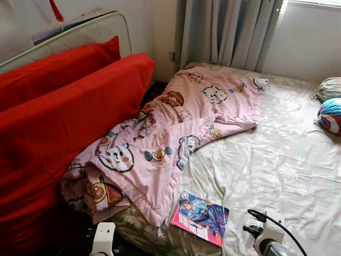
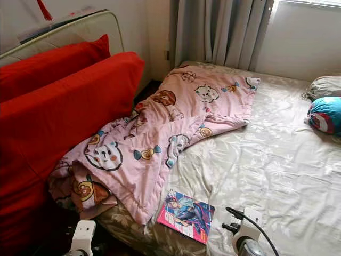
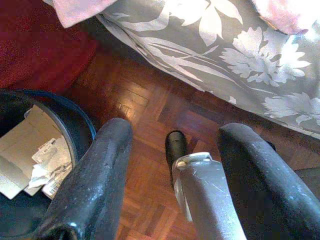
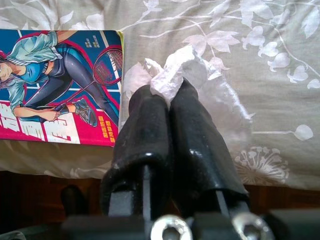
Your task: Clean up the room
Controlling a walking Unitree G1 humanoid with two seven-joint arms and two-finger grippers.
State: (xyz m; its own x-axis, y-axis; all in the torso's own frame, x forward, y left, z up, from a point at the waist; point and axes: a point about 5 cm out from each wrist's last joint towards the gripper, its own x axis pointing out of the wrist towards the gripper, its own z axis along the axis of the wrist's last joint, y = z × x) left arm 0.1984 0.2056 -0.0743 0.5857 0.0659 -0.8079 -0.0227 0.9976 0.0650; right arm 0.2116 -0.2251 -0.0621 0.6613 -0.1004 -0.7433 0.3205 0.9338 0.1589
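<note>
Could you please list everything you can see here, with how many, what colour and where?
Pillows: two, red, standing along the bed's left side.
Blanket: one, pink with cartoon animals, crumpled beside the pillows.
Bedsheet: one, beige with pale flowers, covering the mattress.
Magazine: one, blue and pink cover, near the bed's front edge.
Cushions: two, one blue and red, one grey behind it, at the bed's right edge.
Curtain: one, grey, behind the bed.
Bin: one, dark, holding paper scraps, on the wooden floor.
Tissue: one, white, crumpled, pinched in the right hand.
Left hand: open, above the floor beside the bin.
Right hand: shut on the tissue, over the bedsheet next to the magazine.
</note>
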